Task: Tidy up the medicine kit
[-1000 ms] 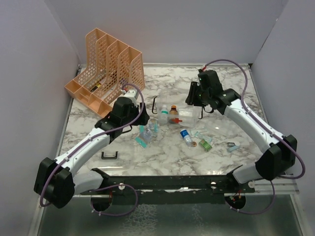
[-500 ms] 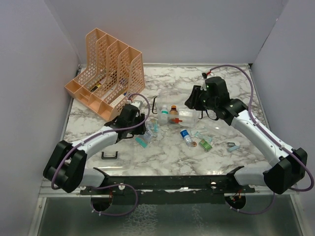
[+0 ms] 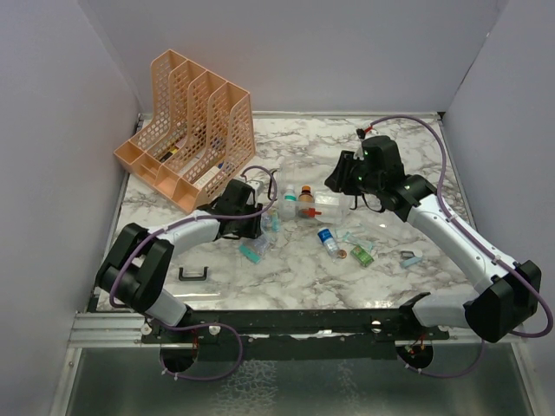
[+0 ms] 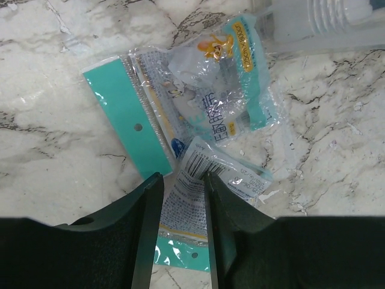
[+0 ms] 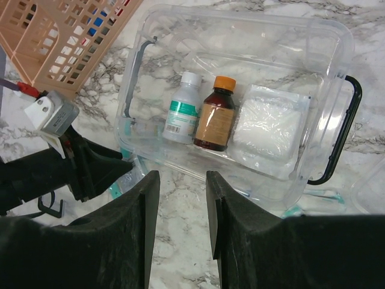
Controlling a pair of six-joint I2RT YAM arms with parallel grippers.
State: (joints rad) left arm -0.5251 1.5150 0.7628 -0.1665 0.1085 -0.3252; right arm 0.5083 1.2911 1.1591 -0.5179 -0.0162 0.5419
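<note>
The medicine kit (image 3: 324,191) (image 5: 337,42) is a clear box with black handles, standing open mid-table. Inside it lie a white bottle (image 5: 182,108), a brown bottle (image 5: 216,114) with an orange cap, and a white gauze pack (image 5: 269,126). My left gripper (image 3: 260,227) (image 4: 182,180) is down on the table just left of the kit, closing on a white printed packet (image 4: 192,201). A teal-edged clear packet (image 4: 198,102) lies just beyond it. My right gripper (image 3: 335,179) (image 5: 182,177) hovers open above the kit's near side with nothing between its fingers.
An orange mesh rack (image 3: 186,121) (image 5: 66,36) stands at the back left. Loose on the marble in front of the kit lie a blue-capped vial (image 3: 328,240), a green packet (image 3: 362,255) and a small pale item (image 3: 411,257). A black handle piece (image 3: 193,274) lies near left.
My left arm has stretched forward and down onto the packets, and its jaws have narrowed around the white packet. The right arm shifted slightly, then held still.
</note>
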